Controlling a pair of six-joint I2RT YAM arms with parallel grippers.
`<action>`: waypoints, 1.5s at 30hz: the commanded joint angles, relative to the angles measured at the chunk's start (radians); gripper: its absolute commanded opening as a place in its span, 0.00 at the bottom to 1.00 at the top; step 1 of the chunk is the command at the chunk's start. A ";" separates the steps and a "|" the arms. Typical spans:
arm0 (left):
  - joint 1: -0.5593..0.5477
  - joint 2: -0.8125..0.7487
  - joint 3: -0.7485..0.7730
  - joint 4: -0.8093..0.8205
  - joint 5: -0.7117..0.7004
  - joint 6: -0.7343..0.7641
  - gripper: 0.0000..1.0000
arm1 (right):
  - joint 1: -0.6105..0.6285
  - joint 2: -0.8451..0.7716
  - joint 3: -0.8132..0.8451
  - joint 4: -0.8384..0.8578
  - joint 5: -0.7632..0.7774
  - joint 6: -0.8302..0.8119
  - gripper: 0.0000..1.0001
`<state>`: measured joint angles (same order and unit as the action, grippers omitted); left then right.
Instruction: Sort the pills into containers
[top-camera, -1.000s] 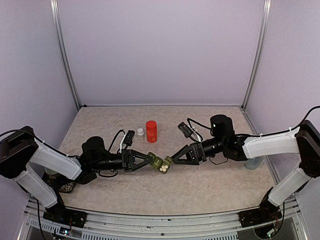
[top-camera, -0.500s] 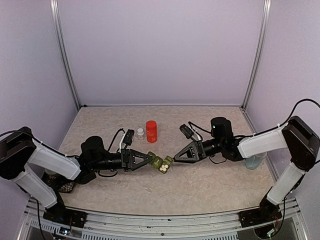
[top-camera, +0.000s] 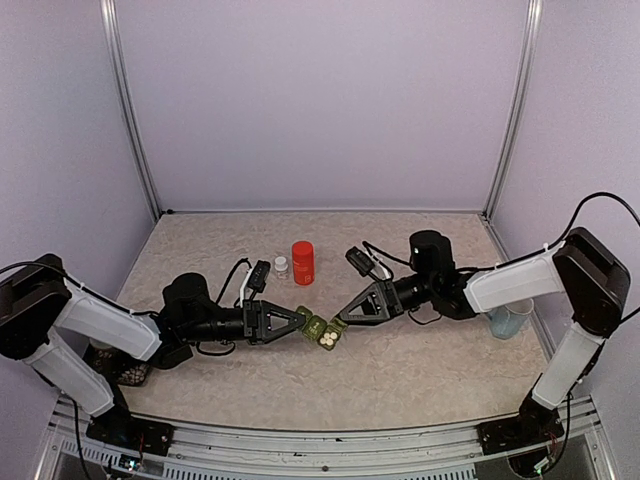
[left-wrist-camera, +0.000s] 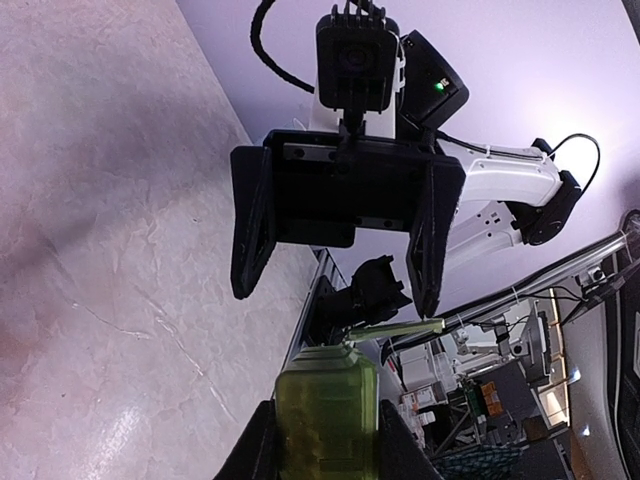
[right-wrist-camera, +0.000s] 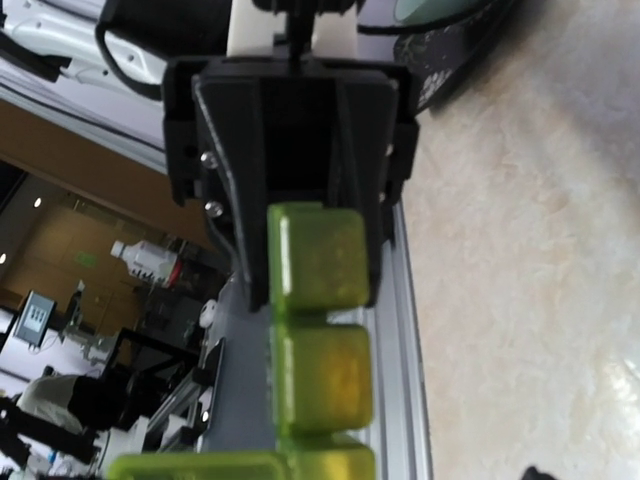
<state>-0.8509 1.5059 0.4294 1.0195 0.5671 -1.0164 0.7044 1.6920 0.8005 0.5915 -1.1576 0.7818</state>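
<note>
Containers (top-camera: 322, 331), a dark green strip of joined square compartments, are at the middle of the desk (top-camera: 420, 380) between the two arms. The left fingers (top-camera: 300, 322) are closed on the sides of the strip at one end. Seen from the left wrist, the strip sticks out past those fingers with one lid swung open to the side, thin and edge-on. From the right wrist it shows as a row of yellow-green squares running out of the black fingers that clamp it. White pills (top-camera: 327, 340) lie in an open compartment at the near end in the overhead view. The strip is held up in the air, well above the desk. The right fingers (top-camera: 345, 316) are spread wide and hold nothing. Their tips are just beside the free end of the strip, one tip close to the raised lid, though contact cannot be made out. Behind the strip stand a red bottle (top-camera: 302, 262) and, just beside it on the left, a small white-capped jar (top-camera: 281, 265). A pale blue mug (top-camera: 508, 320) stands near the right edge, by the right arm.
</note>
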 joint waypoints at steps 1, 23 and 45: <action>-0.005 -0.013 0.013 0.008 -0.015 0.024 0.19 | 0.034 0.016 0.036 -0.043 -0.035 -0.043 0.84; -0.005 -0.051 0.002 -0.066 -0.069 0.053 0.19 | 0.106 0.076 0.092 -0.166 0.022 -0.126 0.67; 0.001 -0.077 0.011 -0.111 -0.090 0.062 0.19 | 0.131 0.080 0.146 -0.333 0.093 -0.239 0.47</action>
<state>-0.8524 1.4536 0.4294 0.9005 0.4862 -0.9722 0.8238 1.7683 0.9306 0.2859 -1.0805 0.5663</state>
